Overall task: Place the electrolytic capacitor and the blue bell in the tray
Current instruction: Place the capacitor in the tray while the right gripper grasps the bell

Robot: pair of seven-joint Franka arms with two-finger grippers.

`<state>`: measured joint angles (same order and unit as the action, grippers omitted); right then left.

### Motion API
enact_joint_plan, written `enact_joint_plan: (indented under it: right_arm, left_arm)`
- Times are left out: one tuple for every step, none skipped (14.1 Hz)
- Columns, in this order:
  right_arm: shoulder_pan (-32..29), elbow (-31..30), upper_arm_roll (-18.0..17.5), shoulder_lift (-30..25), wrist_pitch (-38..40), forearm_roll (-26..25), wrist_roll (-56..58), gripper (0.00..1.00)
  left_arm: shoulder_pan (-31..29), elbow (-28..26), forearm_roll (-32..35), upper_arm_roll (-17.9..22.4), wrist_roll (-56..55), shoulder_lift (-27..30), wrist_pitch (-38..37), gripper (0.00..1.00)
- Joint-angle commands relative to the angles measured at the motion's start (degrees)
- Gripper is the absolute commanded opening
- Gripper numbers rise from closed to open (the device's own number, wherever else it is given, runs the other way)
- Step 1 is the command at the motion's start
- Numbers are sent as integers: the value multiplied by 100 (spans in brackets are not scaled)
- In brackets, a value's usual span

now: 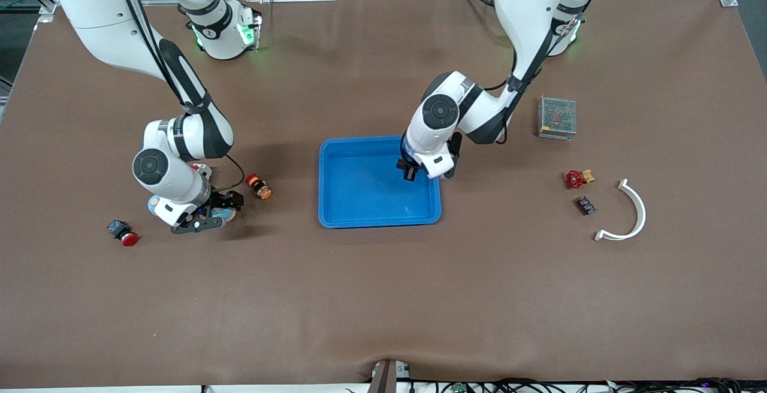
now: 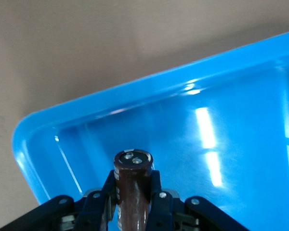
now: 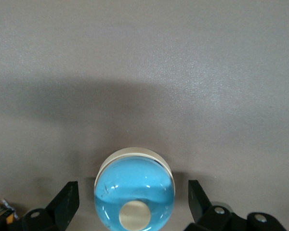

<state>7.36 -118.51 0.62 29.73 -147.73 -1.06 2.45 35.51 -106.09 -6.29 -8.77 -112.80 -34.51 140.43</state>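
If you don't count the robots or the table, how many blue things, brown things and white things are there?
Blue: 3 (tray, bell, partly hidden light-blue thing)
Brown: 1 (capacitor)
White: 2 (curved piece, white thing with red on it)
Total: 6

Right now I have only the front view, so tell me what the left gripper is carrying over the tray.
Observer: The left gripper is shut on a brown electrolytic capacitor, seen in the left wrist view, with its terminal end pointing out past the fingertips.
Operator: Say what is under it.
Observer: The bright-blue tray; the capacitor hangs over the tray floor near one rounded corner.
Operator: Now report the right gripper.
Observer: The right gripper is open, with the blue bell between its fingers; gaps show on both sides, so neither finger touches it.
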Motion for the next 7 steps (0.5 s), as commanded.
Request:
enact_joint_plan:
  right_arm:
    - [-15, 4, -1, 24, -46, 9, 36, 100]
    - [-15, 4, -1, 33, -46, 9, 36, 100]
    - [-15, 4, -1, 42, -55, 9, 36, 100]
    - [-15, 4, -1, 42, -46, 1, 36, 100]
    - [-24, 4, -1, 42, -46, 0, 36, 100]
    - [-24, 4, -1, 42, -46, 9, 36, 100]
    - [-24, 4, -1, 42, -46, 1, 36, 100]
  left_arm:
    - [26, 62, -48, 51, -49, -30, -515, 26]
    - [-9, 71, -48, 51, -58, -21, -543, 55]
    - [-9, 88, -48, 51, -58, 5, -569, 100]
    - [-9, 114, -48, 51, -58, 40, -604, 100]
    - [-27, 141, -48, 68, -32, 58, -622, 100]
    - [-36, 150, 5, 95, -23, 93, -622, 100]
    - [-53, 159, 101, 147, -14, 180, -622, 100]
